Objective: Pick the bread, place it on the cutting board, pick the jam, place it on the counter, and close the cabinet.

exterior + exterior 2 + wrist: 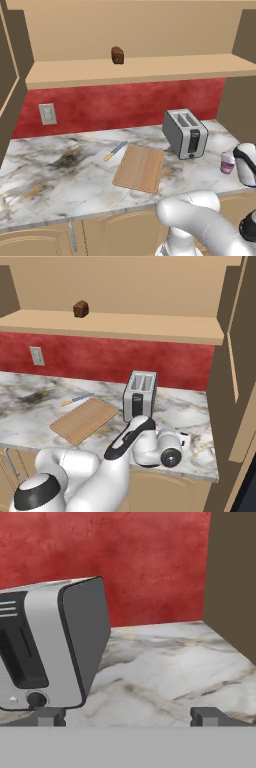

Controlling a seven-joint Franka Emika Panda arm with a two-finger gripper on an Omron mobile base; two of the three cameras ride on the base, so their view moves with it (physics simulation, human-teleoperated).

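Jam [227,162] already sits on the tabletop [60,170] right of the toaster [186,133], end effector [127,716] spread and empty beside it, bread [117,55] on the cabinet shelf [150,67], so next: reach up for the bread, cutting board [140,167] bare.

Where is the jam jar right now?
In the left base view, the jam jar stands on the counter, right of the toaster, beside the robot's wrist.

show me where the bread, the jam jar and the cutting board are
bread [117,55], left base view, middle of the loaf on the cabinet shelf.
jam [227,163], left base view, purple side of the jar on the counter.
cutting board [140,167], left base view, bare centre of the board.
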